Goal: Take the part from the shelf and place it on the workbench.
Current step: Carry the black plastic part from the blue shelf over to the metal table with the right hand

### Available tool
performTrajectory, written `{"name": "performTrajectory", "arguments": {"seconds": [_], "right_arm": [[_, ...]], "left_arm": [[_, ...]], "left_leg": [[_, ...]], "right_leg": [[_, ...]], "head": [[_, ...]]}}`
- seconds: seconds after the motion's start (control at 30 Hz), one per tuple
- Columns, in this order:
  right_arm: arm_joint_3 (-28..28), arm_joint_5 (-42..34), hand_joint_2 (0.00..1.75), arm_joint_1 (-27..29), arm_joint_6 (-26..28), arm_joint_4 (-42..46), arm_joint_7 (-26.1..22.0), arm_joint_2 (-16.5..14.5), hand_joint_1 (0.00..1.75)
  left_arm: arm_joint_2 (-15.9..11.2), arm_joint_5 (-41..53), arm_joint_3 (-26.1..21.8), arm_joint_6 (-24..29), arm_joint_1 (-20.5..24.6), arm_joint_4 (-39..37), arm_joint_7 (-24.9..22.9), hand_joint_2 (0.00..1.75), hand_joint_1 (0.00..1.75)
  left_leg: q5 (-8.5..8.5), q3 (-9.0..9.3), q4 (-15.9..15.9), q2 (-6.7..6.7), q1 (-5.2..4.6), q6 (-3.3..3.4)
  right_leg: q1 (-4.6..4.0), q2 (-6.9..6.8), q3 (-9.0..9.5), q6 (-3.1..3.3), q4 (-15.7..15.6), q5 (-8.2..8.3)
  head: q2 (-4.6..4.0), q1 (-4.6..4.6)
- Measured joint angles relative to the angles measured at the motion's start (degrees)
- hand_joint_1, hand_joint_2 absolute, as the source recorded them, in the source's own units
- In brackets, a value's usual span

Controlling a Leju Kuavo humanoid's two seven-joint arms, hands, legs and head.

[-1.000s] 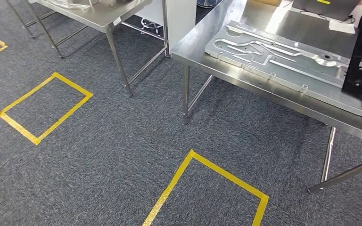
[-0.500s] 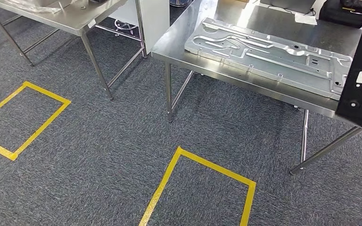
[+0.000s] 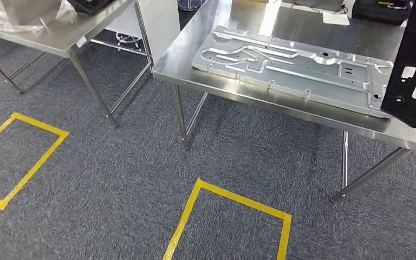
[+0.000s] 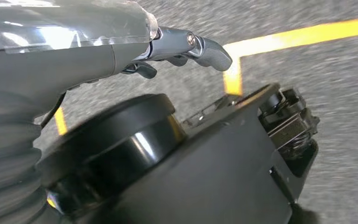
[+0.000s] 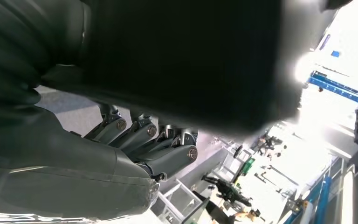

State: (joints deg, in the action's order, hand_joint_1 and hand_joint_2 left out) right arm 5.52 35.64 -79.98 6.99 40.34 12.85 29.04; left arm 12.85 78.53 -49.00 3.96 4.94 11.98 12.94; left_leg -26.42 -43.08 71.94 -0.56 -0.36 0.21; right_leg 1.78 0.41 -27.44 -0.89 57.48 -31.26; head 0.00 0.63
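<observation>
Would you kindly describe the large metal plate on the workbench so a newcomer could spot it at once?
Look at the steel workbench on the right of the head view. The silver plate lies flat on it, covering most of its near side. Unlike the black part upright at the right edge, it is pale, shiny and stamped with raised curving ribs.

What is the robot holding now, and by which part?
The right hand holds a black part; its fingers close under one edge. Which edge cannot be told. The left hand holds nothing.
</observation>
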Motion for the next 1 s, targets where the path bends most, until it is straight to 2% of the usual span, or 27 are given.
{"name": "performTrajectory", "arguments": {"seconds": [0.03, 0.07, 0.1, 0.13, 0.2, 0.27, 0.3, 0.33, 0.4, 0.43, 0.47, 0.5, 0.53, 0.57, 0.6, 0.63, 0.67, 0.7, 0.73, 0.77, 0.83, 1.0], "right_arm": [[0.0, 0.1, 1.75, 0.3, 0.0, -0.2, 0.0, -0.3, 1.75], [0.0, 0.1, 1.75, 0.5, 0.0, -0.4, -0.1, -0.4, 1.75], [-0.1, 0.1, 1.75, 0.8, 0.0, -0.7, -0.1, -0.5, 1.75], [-0.1, 0.2, 1.75, 1.2, -0.1, -1.0, -0.2, -0.6, 1.75], [-0.1, 0.2, 1.75, 2.0, -0.3, -1.4, -0.2, -0.4, 1.75], [-0.1, 0.3, 1.75, 2.5, -0.4, -1.4, -0.4, -0.1, 1.75], [-0.1, 0.3, 1.75, 2.6, -0.4, -1.5, -0.6, 0.0, 1.75], [-0.1, 0.4, 1.75, 2.8, -0.4, -1.6, -0.8, 0.2, 1.75], [-0.1, 0.4, 1.75, 4.0, -0.6, -2.1, -0.9, 0.2, 1.75], [-0.1, 0.4, 1.75, 4.9, -0.7, -2.4, -0.9, 0.2, 1.75], [-0.1, 0.4, 1.75, 5.6, -0.8, -2.7, -0.9, 0.1, 1.75], [-0.1, 0.4, 1.75, 5.9, -0.8, -2.8, -1.0, 0.1, 1.75], [-0.1, 0.4, 1.75, 6.0, -0.8, -2.9, -1.0, 0.1, 1.75], [-0.1, 0.4, 1.75, 6.0, -0.7, -3.0, -1.0, 0.2, 1.75], [-0.1, 0.4, 1.75, 5.9, -0.7, -3.2, -1.0, 0.2, 1.75], [-0.1, 0.4, 1.75, 5.8, -0.6, -3.3, -1.1, 0.3, 1.75], [-0.1, 0.4, 1.75, 5.7, -0.5, -3.3, -1.1, 0.3, 1.75], [-0.1, 0.5, 1.75, 5.4, -0.5, -3.2, -1.1, 0.2, 1.75], [-0.1, 0.6, 1.75, 5.2, -0.4, -3.1, -1.1, 0.2, 1.75], [-0.1, 0.7, 1.75, 5.1, -0.3, -3.0, -1.1, 0.2, 1.75], [-0.2, 0.9, 1.75, 5.1, -0.2, -3.1, -1.0, 0.1, 1.75], [-0.3, 1.3, 1.75, 5.5, 0.2, -3.2, -0.9, -0.2, 1.75]], "left_arm": [[0.0, 0.0, 0.0, 0.0, 0.0, 0.0, -0.1, 1.75, 0.00], [0.0, 0.0, 0.0, 0.0, -0.1, 0.0, -0.3, 1.75, 0.00], [0.0, -0.1, -0.1, 0.0, -0.3, 0.0, -0.3, 1.75, 0.00], [-0.1, -0.2, -0.1, 0.0, -0.3, 0.0, -0.4, 1.75, 0.00], [-0.1, -0.3, -0.2, 0.0, -0.3, 0.0, -0.4, 1.75, 0.00], [0.0, -0.3, -0.2, 0.0, -0.2, 0.0, -0.4, 1.75, 0.00], [0.0, -0.4, -0.2, 0.1, -0.3, 0.0, -0.4, 1.75, 0.00], [-0.1, -0.4, -0.2, 0.1, -0.3, 0.0, -0.5, 1.75, 0.00], [-0.1, -0.4, -0.3, 0.2, -0.7, 0.0, -0.6, 1.75, 0.00], [-0.1, -0.4, -0.3, 0.2, -0.8, -0.1, -0.6, 1.75, 0.00], [-0.1, -0.4, -0.3, 0.2, -1.0, -0.1, -0.6, 1.75, 0.00], [0.0, -0.4, -0.3, 0.2, -1.1, -0.1, -0.6, 1.75, 0.00], [-0.1, -0.4, -0.3, 0.2, -1.3, -0.1, -0.6, 1.75, 0.00], [-0.2, -0.4, -0.3, 0.2, -1.3, -0.1, -0.7, 1.75, 0.00], [-0.2, -0.4, -0.3, 0.2, -1.4, -0.1, -0.7, 1.75, 0.00], [-0.4, -0.4, -0.3, 0.2, -1.5, -0.1, -0.7, 1.75, 0.00], [-0.4, -0.4, -0.3, 0.2, -1.5, -0.1, -0.7, 1.75, 0.00], [-0.5, -0.4, -0.3, 0.1, -1.4, -0.1, -0.7, 1.75, 0.00], [-0.5, -0.5, -0.4, 0.1, -1.4, -0.1, -0.7, 1.75, 0.00], [-0.5, -0.4, -0.4, 0.1, -1.4, -0.1, -0.7, 1.75, 0.00], [-0.6, -0.4, -0.4, 0.0, -1.3, -0.1, -0.7, 1.75, 0.00], [-0.5, -0.4, -0.4, -0.3, -1.2, -0.1, -0.7, 1.75, 0.00]], "left_leg": [[3.50, 0.43, -3.6, 0.15, -0.20, 0.48], [6.10, 1.07, -6.3, 0.32, -0.44, 1.07], [7.66, 1.71, -8.4, 0.35, -0.57, 1.61], [7.97, 2.08, -9.1, 0.42, -0.83, 2.01], [7.65, 2.69, -9.8, 0.33, -1.06, 2.39], [6.45, 5.04, -12.7, 0.54, -0.82, 2.45], [5.74, 6.66, -14.7, 0.64, -0.59, 2.41], [4.93, 8.36, -16.6, 0.75, -0.33, 2.36], [4.06, 10.78, -18.4, 0.88, -0.09, 2.28], [3.57, 11.85, -18.8, 0.95, 0.05, 2.16], [2.99, 12.78, -18.9, 1.04, 0.19, 1.96], [2.31, 13.51, -18.8, 1.15, 0.33, 1.69], [1.49, 14.07, -18.4, 1.25, 0.50, 1.35], [0.74, 14.33, -17.9, 1.39, 0.56, 0.95], [0.03, 14.22, -17.1, 1.51, 0.57, 0.49], [-0.60, 13.92, -16.3, 1.61, 0.54, 0.13], [-1.06, 13.51, -15.9, 1.68, 0.45, 0.13], [-1.39, 13.14, -15.5, 1.69, 0.41, 0.29], [-1.56, 12.96, -15.6, 1.69, 0.39, 0.64], [-1.61, 12.88, -15.8, 1.68, 0.37, 0.97], [-1.40, 12.83, -16.1, 1.68, 0.37, 1.18], [-1.17, 13.40, -16.1, 1.61, 0.68, 0.81]], "right_leg": [[0.03, 0.13, 1.20, -0.13, 0.0, -0.97], [-0.01, 0.28, 2.10, -0.34, -0.2, -1.77], [0.03, 0.46, 2.73, -0.66, -0.5, -2.28], [0.10, 0.56, 3.13, -1.03, -0.8, -2.48], [0.37, 0.67, 4.01, -1.82, -2.1, -2.27], [0.55, 0.37, 4.81, -2.12, -2.8, -2.69], [0.50, 0.24, 4.05, -2.08, -1.2, -3.40], [0.43, 0.12, 2.25, -1.97, 1.9, -4.40], [0.30, 0.10, -3.36, -1.93, 9.9, -5.77], [0.38, 0.10, -5.90, -2.12, 12.4, -5.10], [0.60, 0.07, -7.75, -2.45, 12.8, -3.04], [0.94, -0.03, -8.77, -2.93, 11.1, 0.31], [1.37, -0.20, -9.07, -3.57, 7.8, 4.09], [1.54, -0.40, -9.11, -4.18, 5.0, 6.93], [1.64, -0.47, -8.87, -4.36, 2.8, 8.57], [1.60, -0.46, -8.61, -4.15, 1.6, 8.56], [1.44, -0.36, -8.60, -3.61, 1.5, 7.84], [1.47, -0.20, -8.52, -2.97, 1.2, 7.24], [1.48, -0.12, -8.64, -2.64, 1.1, 6.78], [1.48, -0.04, -8.90, -2.50, 1.3, 6.75], [1.43, 0.14, -9.19, -2.40, 1.2, 6.71], [0.66, 0.29, -8.72, -1.43, 1.2, 6.38]], "head": [[0.00, 0.03], [0.00, 0.03], [0.00, 0.06], [0.00, 0.06], [0.00, -0.10], [-0.01, -0.22], [-0.01, -0.15], [-0.01, 0.02], [0.00, 0.24], [0.00, 0.26], [0.00, 0.28], [0.00, 0.31], [0.00, 0.30], [0.00, 0.36], [0.00, 0.44], [0.00, 0.43], [0.00, 0.38], [0.00, 0.31], [0.00, 0.18], [0.00, 0.15], [0.00, 0.14], [0.00, 0.17]]}}
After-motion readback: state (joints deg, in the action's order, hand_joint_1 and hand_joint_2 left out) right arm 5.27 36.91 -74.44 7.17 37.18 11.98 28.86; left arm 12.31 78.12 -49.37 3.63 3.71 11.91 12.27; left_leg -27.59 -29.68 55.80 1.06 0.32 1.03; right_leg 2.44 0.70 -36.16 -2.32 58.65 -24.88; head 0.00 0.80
